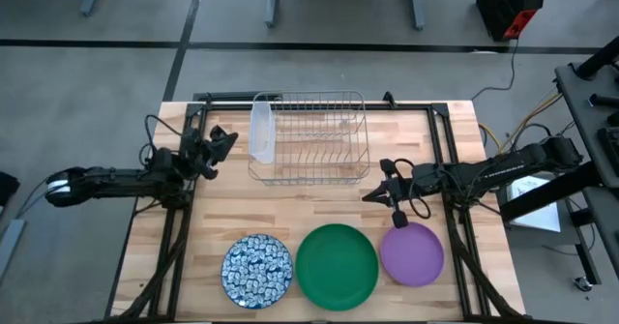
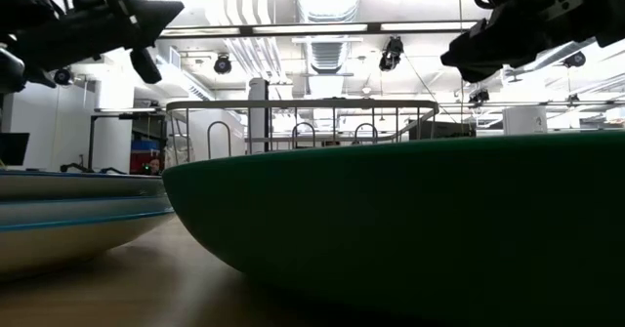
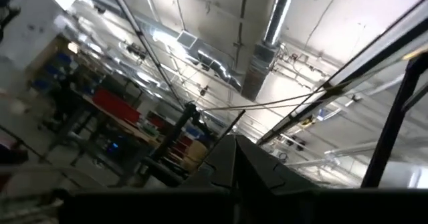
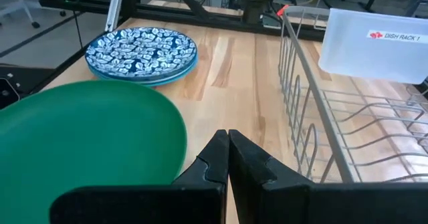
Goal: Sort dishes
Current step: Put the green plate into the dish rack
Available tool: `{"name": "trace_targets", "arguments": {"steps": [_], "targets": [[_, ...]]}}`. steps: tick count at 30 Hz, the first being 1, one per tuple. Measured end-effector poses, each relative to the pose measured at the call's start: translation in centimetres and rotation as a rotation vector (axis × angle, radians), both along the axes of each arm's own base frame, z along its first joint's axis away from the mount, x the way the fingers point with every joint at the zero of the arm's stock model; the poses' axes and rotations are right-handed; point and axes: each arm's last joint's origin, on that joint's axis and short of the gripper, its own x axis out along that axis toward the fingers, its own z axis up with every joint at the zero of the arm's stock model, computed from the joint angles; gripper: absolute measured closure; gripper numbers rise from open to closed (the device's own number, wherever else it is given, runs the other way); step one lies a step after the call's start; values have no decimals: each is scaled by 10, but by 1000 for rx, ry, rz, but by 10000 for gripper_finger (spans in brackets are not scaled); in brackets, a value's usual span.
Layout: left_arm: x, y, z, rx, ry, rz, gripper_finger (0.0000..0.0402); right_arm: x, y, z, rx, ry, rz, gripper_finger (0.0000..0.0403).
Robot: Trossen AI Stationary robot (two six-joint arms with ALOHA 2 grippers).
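Plates: a blue-and-white plate (image 1: 257,270), a green plate (image 1: 337,265) and a purple plate (image 1: 412,254) line the bench's (image 1: 455,140) near edge.
Rack: a wire dish rack (image 1: 311,138) with a clear tub (image 1: 260,129) stands behind them.
Right hand (image 1: 386,182): fingers closed, empty, above the purple plate's far rim.
Left hand (image 1: 221,142): raised left of the rack, fingers closed, empty.

A pale wood table (image 1: 290,203) carries a wire rack (image 1: 311,138) at the back with a clear tub (image 1: 261,131) on its left end, and along the front edge a row of blue-patterned plates (image 1: 256,270), a green plate (image 1: 337,265) and a purple plate (image 1: 413,254).
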Motion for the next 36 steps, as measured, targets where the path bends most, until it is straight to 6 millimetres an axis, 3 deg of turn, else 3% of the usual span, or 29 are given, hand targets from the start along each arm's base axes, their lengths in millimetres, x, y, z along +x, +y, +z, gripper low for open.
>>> {"name": "trace_targets", "arguments": {"steps": [10, 23, 28, 33, 36], "targets": [[7, 0, -7, -24, 58, -68, 401, -1, 0, 2, -29, -15, 11, 403], [12, 5, -15, -138, 83, -11, 401, -1, 0, 1, -53, -16, 18, 403], [13, 6, -17, -108, 113, 31, 401, -1, -3, 0, -83, 29, -79, 403], [14, 6, -18, -116, 120, 25, 401, 3, -2, 15, -91, 100, -73, 403], [16, 4, -18, -18, 162, -9, 401, 7, -1, 24, -86, 115, -57, 403]]}}
